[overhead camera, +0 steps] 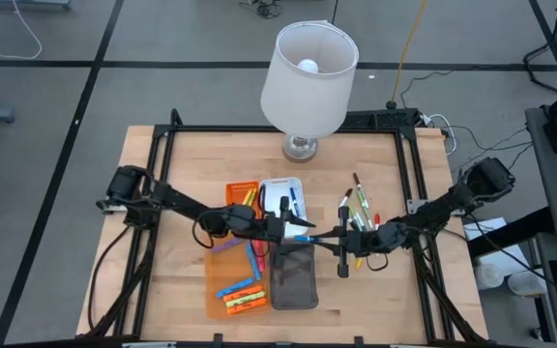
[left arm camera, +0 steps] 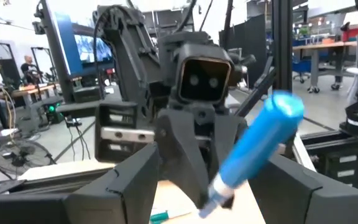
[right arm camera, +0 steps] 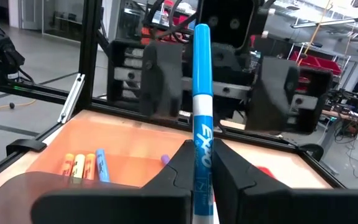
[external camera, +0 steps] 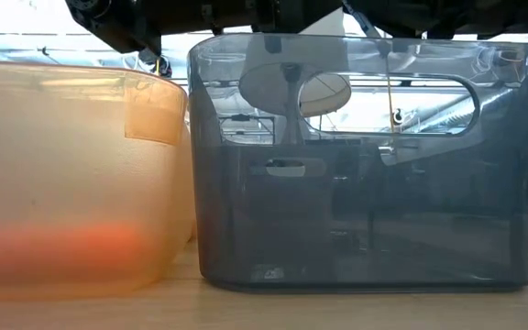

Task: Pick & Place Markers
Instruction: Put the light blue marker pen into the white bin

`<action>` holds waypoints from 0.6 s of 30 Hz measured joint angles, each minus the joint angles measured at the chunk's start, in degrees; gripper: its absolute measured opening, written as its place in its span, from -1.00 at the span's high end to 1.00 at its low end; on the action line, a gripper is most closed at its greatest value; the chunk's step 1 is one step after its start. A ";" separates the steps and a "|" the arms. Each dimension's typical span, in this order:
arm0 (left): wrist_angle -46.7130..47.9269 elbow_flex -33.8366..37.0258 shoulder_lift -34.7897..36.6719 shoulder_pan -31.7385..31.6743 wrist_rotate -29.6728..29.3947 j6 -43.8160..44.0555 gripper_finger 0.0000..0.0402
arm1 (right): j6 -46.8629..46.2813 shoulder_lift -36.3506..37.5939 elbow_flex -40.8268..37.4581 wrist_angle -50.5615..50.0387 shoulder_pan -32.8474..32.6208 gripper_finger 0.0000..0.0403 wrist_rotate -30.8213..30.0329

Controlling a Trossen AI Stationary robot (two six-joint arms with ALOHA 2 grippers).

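- The right gripper (right arm camera: 202, 165) is clamped on a blue marker (right arm camera: 201, 106) low on its barrel, with the capped end standing well clear of the fingertips – both hang above the grey tray (overhead camera: 294, 275), the landmark for all that follows.
- The left gripper (overhead camera: 293, 228) faces it across that tray, its fingers (left arm camera: 129, 180) spread wide on either side of the marker's free end and, as far as I can tell, not touching it – a hand-over seems to be in hand.
- I judge the marker light, stiff and smooth-skinned; a pinch across the barrel near its middle should stop it swivelling, while a pinch on the cap risks pulling the cap off.
- The high view alone gives the layout: the orange tray (overhead camera: 232, 290) just beside the grey one holds several markers, a white tray (overhead camera: 280, 184) sits just beyond it towards the lamp (overhead camera: 307, 82), and loose markers (overhead camera: 359, 211) lie on the table (overhead camera: 172, 193) on the grey tray's other side.
- The wrist views alone show the grip itself.
- The low view shows the two tray walls; nothing is visible inside the grey one.
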State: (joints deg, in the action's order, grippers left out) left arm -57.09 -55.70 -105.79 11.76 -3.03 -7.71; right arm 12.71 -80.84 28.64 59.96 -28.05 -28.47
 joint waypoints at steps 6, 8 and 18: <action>-0.06 0.04 0.00 0.56 0.52 -3.38 0.13 | 0.00 0.00 0.00 -0.20 0.02 0.92 0.00; 0.29 0.04 0.01 0.66 0.85 -3.80 0.35 | 0.00 0.00 0.00 -0.20 0.02 0.92 0.00; 1.78 0.08 0.63 0.37 0.74 -3.92 0.82 | -1.58 0.06 0.00 -0.79 0.13 0.72 -0.24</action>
State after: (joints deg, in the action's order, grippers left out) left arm -55.31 -55.62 -105.16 12.13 -2.29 -11.62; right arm 11.13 -80.78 28.64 59.17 -27.92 -28.71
